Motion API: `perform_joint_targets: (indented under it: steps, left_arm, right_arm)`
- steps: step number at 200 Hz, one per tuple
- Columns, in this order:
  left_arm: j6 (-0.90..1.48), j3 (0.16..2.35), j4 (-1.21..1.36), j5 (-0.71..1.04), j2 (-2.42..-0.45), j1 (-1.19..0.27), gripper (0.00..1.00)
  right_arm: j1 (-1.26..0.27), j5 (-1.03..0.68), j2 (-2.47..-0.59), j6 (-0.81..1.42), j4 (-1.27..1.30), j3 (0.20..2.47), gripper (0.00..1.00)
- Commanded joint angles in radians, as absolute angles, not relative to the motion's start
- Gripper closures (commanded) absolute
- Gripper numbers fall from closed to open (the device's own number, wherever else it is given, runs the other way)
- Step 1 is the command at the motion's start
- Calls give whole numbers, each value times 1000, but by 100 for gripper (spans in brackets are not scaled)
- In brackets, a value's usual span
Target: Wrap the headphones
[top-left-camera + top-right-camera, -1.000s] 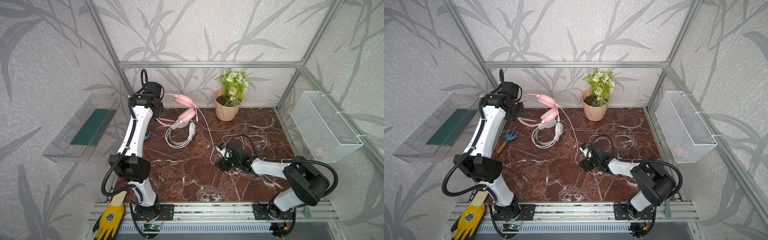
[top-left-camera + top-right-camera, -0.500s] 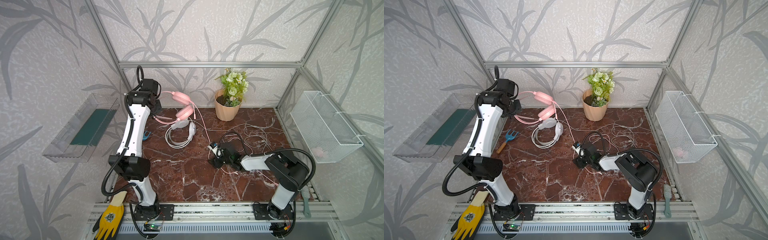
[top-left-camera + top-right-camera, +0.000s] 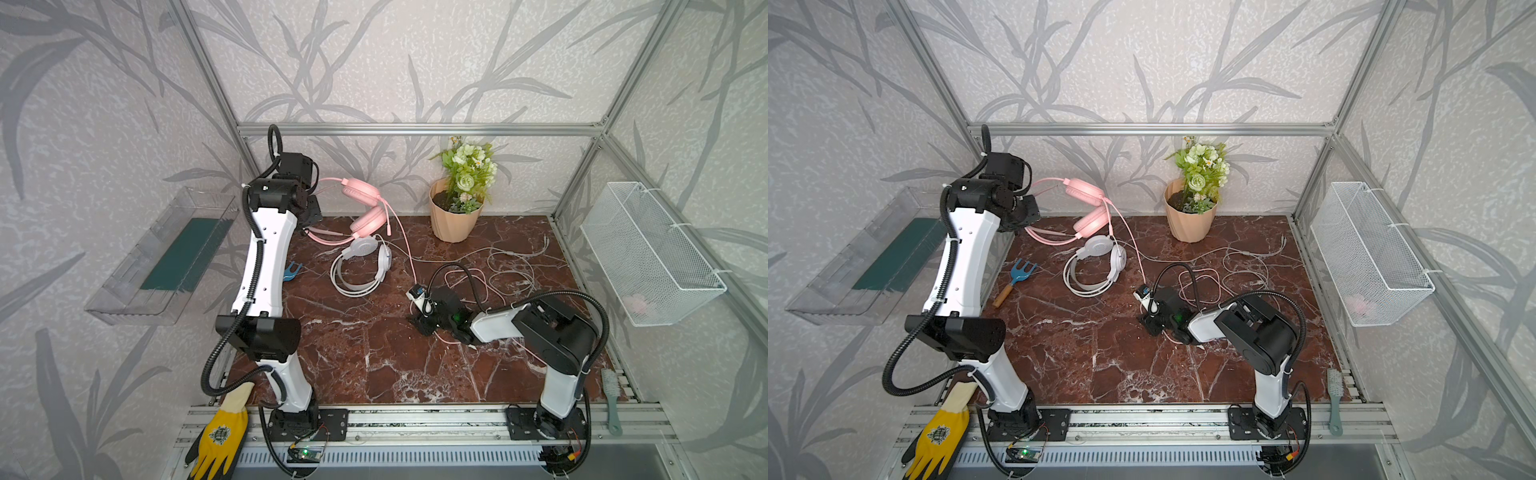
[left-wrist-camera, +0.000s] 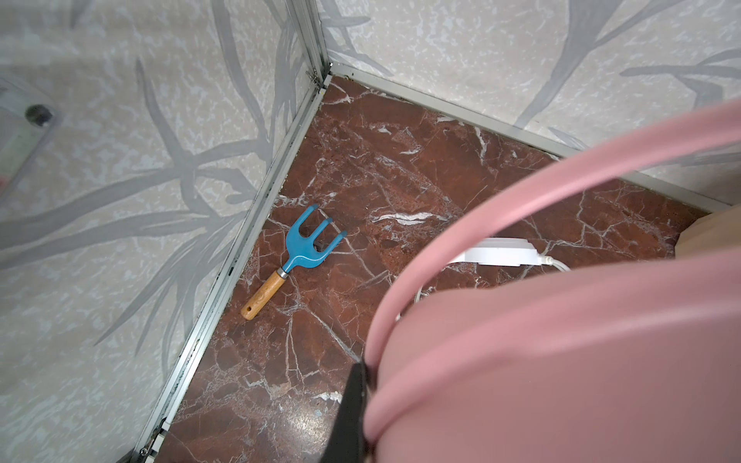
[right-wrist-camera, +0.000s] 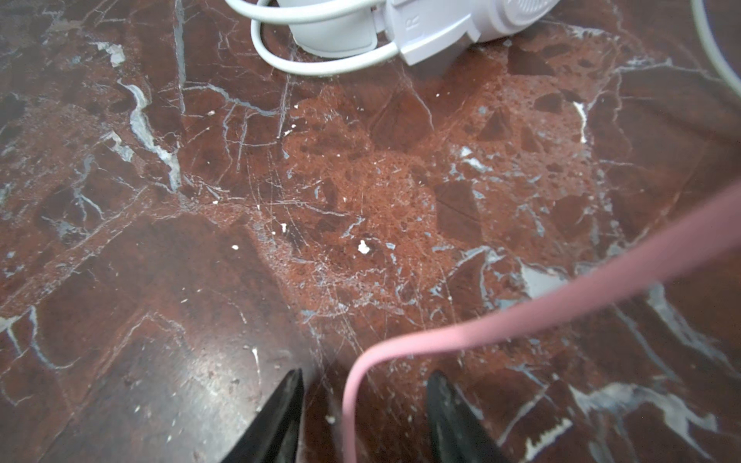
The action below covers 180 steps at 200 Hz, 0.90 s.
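**Both top views.** The left gripper (image 3: 312, 212), at upper left of centre, holds the pink headphones (image 3: 360, 192) by the headband, clear of the bench (image 3: 353, 357). Its jaws are largely hidden, but appear pressed together on the band. The white headphones (image 3: 363, 246) lie flat on the bench just below the pink pair, near centre.

**Right wrist view.** The right gripper (image 5: 365, 377) sits low over the bench. Its jaws stand apart, and the pink cable (image 5: 561, 304) passes between them, touching neither. In both top views this cable slopes up from there to the pink headphones.

**Left wrist view.** A blue hand rake (image 4: 310, 244) lies on the bench beside the wall.
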<state>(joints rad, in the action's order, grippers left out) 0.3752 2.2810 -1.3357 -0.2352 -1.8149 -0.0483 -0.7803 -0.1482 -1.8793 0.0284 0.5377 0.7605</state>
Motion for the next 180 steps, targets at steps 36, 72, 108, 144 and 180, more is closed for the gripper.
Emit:
perform_joint_targets:
  steps: [36,72,108,144,180]
  left_arm:
    - [410,2349,-1336,-224,-1817,-34,100]
    - [414,2338,-1341,-225,-1824,-31,100]
    - [441,2281,-1300,-203,-1815,-30,100]
    - [506,2152,-1182,-85,-1774,-30,100]
    - [581,2023,-1097,-104,-1729,-50,100]
  right_arm:
    - [-824,-67,-1937,-32,475,749,82]
    - [-825,-73,-1882,-38,499,712,99]
    - [-827,-140,-1754,-108,442,670,100]
    - [-856,-248,-1616,-241,185,714,100]
    - [-896,-330,-1532,-361,-66,815,100]
